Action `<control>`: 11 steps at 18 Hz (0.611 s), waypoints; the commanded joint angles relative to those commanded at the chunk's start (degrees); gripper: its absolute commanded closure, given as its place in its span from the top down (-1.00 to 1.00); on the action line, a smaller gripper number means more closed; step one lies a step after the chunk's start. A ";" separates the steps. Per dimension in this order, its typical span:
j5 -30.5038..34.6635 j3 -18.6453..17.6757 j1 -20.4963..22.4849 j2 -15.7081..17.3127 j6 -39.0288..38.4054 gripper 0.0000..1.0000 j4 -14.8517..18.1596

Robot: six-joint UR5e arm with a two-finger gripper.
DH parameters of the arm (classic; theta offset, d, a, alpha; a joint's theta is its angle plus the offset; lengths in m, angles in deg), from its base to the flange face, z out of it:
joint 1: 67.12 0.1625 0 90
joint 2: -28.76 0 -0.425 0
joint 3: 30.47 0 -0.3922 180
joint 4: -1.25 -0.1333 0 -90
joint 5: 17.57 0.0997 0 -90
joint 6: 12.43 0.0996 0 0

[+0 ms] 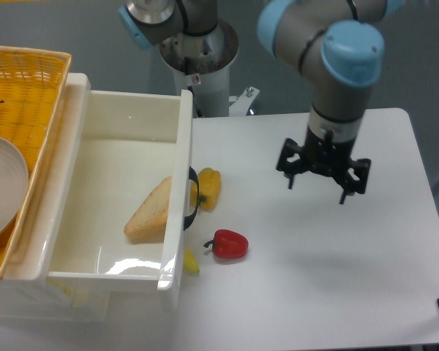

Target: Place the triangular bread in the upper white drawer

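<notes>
The triangular bread (151,212), a pale tan wedge with a golden crust, lies inside the upper white drawer (95,157), against its front wall near the dark ring handle (193,197). The drawer is pulled out and open at the top. My gripper (318,187) hangs above the bare tabletop well to the right of the drawer. Its fingers are spread apart with nothing between them.
A yellow pepper (209,187) and a red pepper (230,244) lie on the white table (336,278) just outside the drawer front, with a small yellow piece (191,262) below. A woven yellow basket (22,102) holding a grey plate (4,183) sits at the left. The arm's base (201,55) stands behind.
</notes>
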 joint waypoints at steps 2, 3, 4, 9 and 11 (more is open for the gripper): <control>0.27 0.09 1.15 -2.20 4.57 1.00 -0.88; 0.35 0.09 1.59 -3.08 6.25 1.00 -0.97; 0.35 0.09 2.29 -3.78 7.92 1.00 -1.14; 6.15 0.44 3.00 -6.07 16.89 1.00 -0.97; 6.24 0.79 3.08 -7.30 18.21 1.00 -1.93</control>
